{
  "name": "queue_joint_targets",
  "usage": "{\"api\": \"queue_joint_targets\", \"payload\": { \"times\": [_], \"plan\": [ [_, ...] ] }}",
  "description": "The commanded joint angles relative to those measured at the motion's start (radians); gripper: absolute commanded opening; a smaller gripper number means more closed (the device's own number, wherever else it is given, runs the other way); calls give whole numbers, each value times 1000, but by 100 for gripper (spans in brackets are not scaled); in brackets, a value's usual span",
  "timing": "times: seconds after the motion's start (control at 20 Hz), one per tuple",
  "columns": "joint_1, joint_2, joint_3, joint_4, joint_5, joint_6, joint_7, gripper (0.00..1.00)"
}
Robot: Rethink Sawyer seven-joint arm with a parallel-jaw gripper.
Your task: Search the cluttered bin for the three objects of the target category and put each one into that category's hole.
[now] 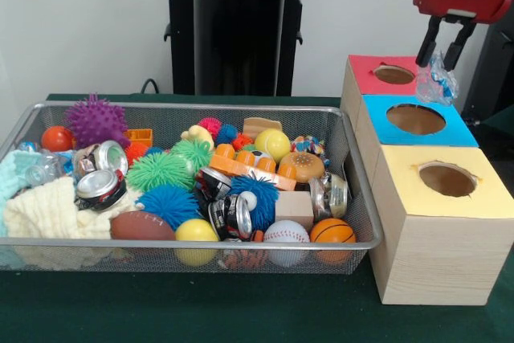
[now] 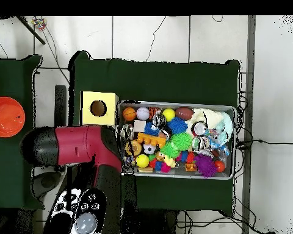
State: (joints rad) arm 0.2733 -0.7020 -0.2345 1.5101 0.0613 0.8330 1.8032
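I have the gripper [image 1: 443, 47] up at the right of the front view, its two black fingers [image 1: 427, 42] closed on a crumpled clear plastic bottle [image 1: 438, 78] with blue on it. The bottle hangs below the fingertips, over the seam between the red box [image 1: 365, 78] and the blue box [image 1: 381, 114], just right of the red box's hole [image 1: 393, 75]. It looks to be clear of both lids, though I cannot tell how far above them it sits.

The three boxes stand in a row beside the bin [image 1: 357, 190], touching one another: red farthest, blue in the middle, yellow box [image 1: 494, 190] nearest the camera, each with a round hole on top.

The wire bin is full: a purple spiky ball [image 1: 96, 120], green spiky balls [image 1: 159, 170], a blue spiky ball [image 1: 169, 202], crushed cans [image 1: 100, 189], a small football [image 1: 142, 226], a baseball [image 1: 286, 234], a little basketball [image 1: 332, 232], a yellow ball [image 1: 273, 144], a cream cloth [image 1: 48, 210].

From overhead the red arm [image 2: 75, 146] covers the red and blue boxes; only the yellow box [image 2: 88, 97] shows, against the bin's end. An orange bowl [image 2: 5, 116] sits on the side mat.
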Motion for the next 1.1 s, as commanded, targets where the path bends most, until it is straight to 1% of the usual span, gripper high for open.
{"api": "queue_joint_targets", "payload": {
  "times": [0.05,0.75,1.1],
  "plan": [
    [-33,22,10,36,23,50,217,0],
    [-39,25,20,80,24,-35,214,0],
    [-44,22,25,93,26,-54,210,0]
  ]
}}
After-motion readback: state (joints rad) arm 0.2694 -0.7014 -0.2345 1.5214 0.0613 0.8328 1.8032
